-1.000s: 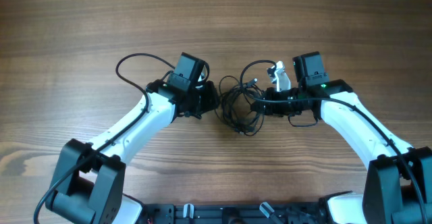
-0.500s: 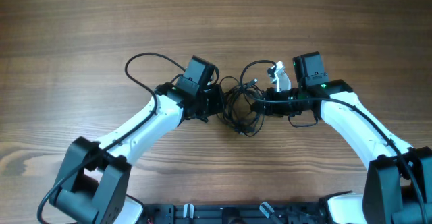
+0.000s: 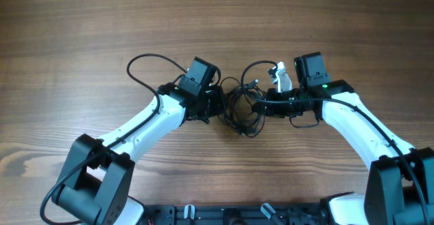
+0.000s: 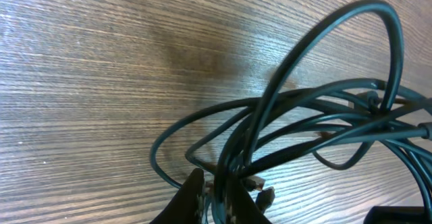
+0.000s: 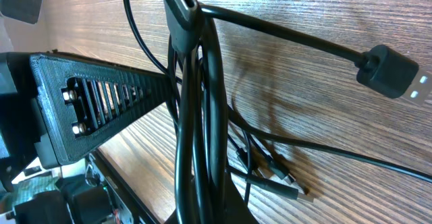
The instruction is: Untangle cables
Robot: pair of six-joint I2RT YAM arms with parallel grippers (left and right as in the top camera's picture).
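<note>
The cables point(image 3: 239, 108) lie as a tangle of thin black cords on the wooden table between my two arms. My left gripper point(image 3: 217, 104) is at the tangle's left edge. In the left wrist view its fingers point(image 4: 217, 196) are shut on several strands of the cables point(image 4: 317, 119), with small silvery plugs beside the fingertips. My right gripper point(image 3: 260, 108) is at the tangle's right edge. In the right wrist view it point(image 5: 210, 210) is shut on a bundle of the cables point(image 5: 199, 109) that rises upward. A black USB plug point(image 5: 393, 71) hangs free to the right.
A white bracket sits on the right gripper. A thicker black arm cable point(image 3: 144, 64) loops out behind the left arm. The left arm's black slotted body point(image 5: 101, 102) is close behind the bundle. Bare wooden table point(image 3: 217, 15) stretches behind.
My left arm has moved right, toward the tangle, and its gripper now sits at the tangle's left edge. The right arm has not moved.
</note>
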